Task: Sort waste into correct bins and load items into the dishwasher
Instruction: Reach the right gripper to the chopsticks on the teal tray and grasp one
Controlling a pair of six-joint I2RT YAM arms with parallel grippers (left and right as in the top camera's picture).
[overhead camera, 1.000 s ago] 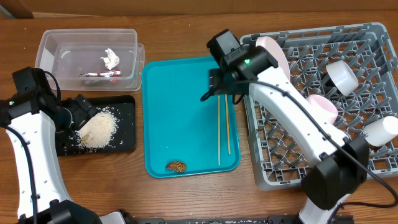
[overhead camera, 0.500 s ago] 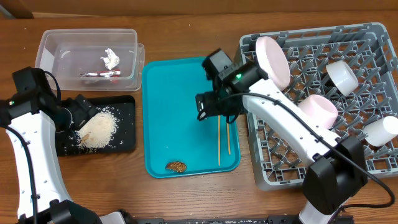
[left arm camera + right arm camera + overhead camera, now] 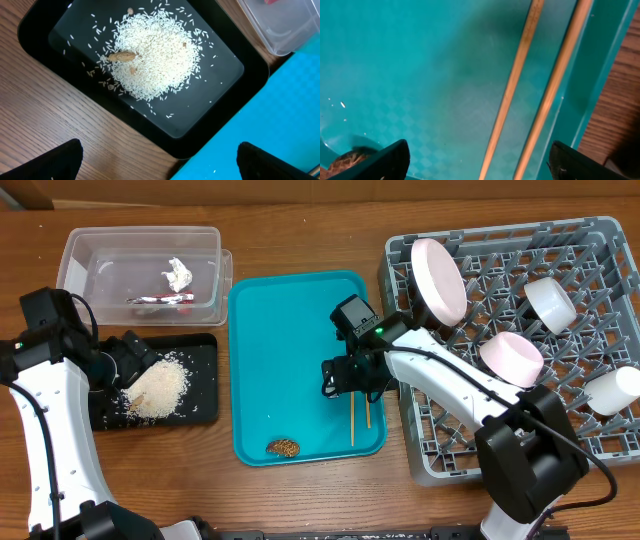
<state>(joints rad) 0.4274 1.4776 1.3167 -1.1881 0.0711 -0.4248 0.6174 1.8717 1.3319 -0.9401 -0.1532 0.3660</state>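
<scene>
Right gripper [image 3: 480, 161], jaws released wide, hovers over 2 thin wooden chopsticks [image 3: 512, 95] lying parallel by the right rim of the teal tray [image 3: 280, 330]. Centre across both sticks (smooth, round, apt to roll) and close low. Beyond: pegged grey plastic dish rack [image 3: 600, 442]. Left gripper [image 3: 165, 162], jaws released, hangs above the matte black tray [image 3: 225, 85].

Teal tray [image 3: 280, 340], black tray [image 3: 200, 408], white rice [image 3: 160, 390], grey rack [image 3: 520, 232]

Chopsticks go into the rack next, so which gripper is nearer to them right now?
Right. The right gripper hangs open just above the chopsticks on the teal tray; the left gripper is across that tray, over the black tray of rice.
</scene>
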